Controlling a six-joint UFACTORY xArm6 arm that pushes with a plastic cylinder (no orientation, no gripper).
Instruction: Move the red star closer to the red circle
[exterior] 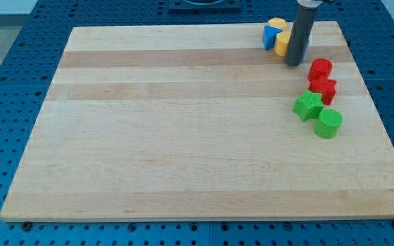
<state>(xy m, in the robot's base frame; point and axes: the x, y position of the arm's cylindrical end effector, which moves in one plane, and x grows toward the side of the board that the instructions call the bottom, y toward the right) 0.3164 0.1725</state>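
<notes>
Nearest the view's bottom is the bare wooden worktop [183,164], with all the blocks gathered far off at the view's upper right. The lowest of them is the green circle [329,124], touching the green star [308,106] just up and to its left.

Above these 2 sit the task's own pieces. The red star [323,89] lies against the green star's upper right edge, and the red circle [320,69] sits directly above it, so close that the 2 reds look to be touching or all but touching; I cannot tell whether any gap is left between them.

My tip [293,64] rests on the board just to the left of the red circle, near it but apart from it, and up-left of the red star. The tool is a plain rod with nothing to open or close, and it holds nothing. Behind the rod, near the top edge, is a small cluster: a blue block [271,36] and yellow blocks [281,44], shapes partly hidden by the rod.

Judging by this layout, the task looks essentially done: the red star is already beside the red circle. At most 1 small nudge upward remains, and that would risk disturbing the green star.
</notes>
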